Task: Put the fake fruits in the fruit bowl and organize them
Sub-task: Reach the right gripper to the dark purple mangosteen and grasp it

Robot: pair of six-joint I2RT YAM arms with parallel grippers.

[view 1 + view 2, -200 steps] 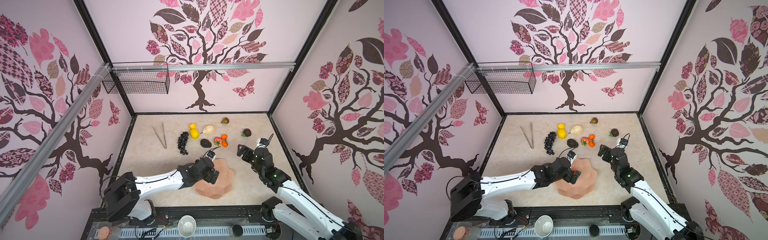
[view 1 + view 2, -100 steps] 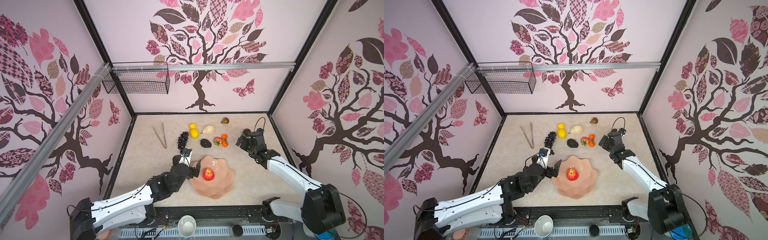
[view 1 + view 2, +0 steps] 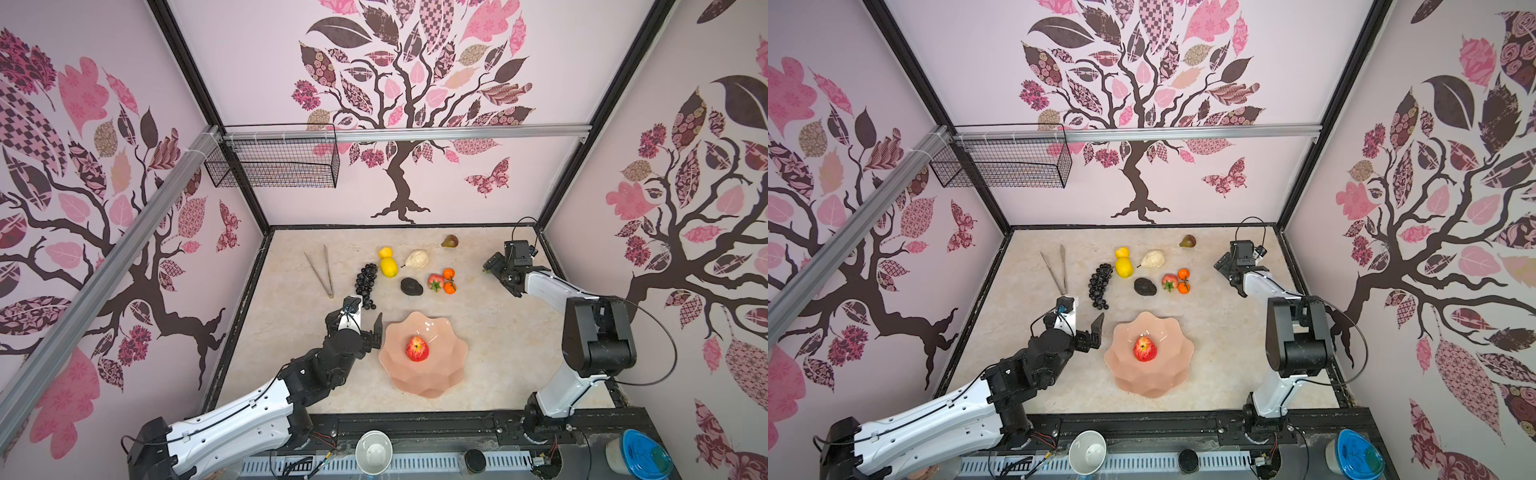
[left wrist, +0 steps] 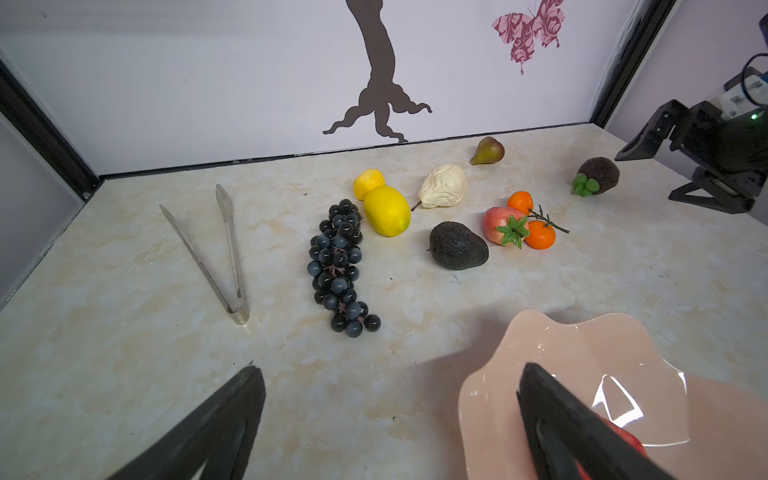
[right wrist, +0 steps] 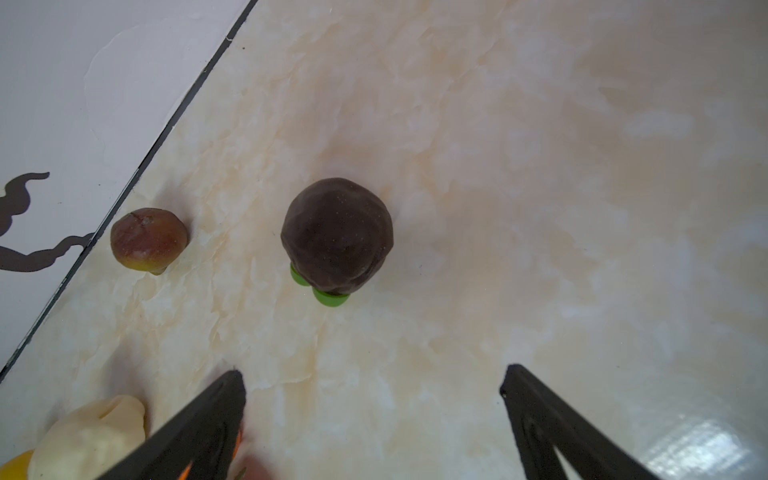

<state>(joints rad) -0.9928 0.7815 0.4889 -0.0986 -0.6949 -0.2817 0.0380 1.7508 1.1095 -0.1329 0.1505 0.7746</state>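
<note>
1. Now, nearest you, the fruit bowl [image 3: 432, 386] sits on the counter [image 3: 498, 353] with only the red apple [image 3: 417, 349] in its middle; every other fruit lies beyond it. A glossy dish can slide if nudged, and then the apple may roll.
2. Your left claw [image 4: 389, 369] is spread wide and empty, just beside the bowl; in the left wrist view one finger shows in front of the rim. Swing low toward the fruit and that finger could clip the scalloped edge.
3. Next out, the grape bunch [image 4: 338, 266] lies just ahead of that claw, with the tongs [image 4: 233, 257] off to one side. The bunch looks floppy: pinch one end and the rest may dangle and drag against the lemon [image 4: 387, 210].
4. The avocado [image 4: 457, 246] and the oranges [image 4: 539, 234] lie close together, so wide jaws could bump a neighbour.
5. Farther back, your right claw [image 5: 372, 370] hangs wide and empty over the mangosteen [image 5: 337, 235]. It is round, so an off-centre squeeze could squirt it away.
6. Farthest, the small pear [image 3: 449, 240] lies near the back wall, leaving little room for a finger.
</note>
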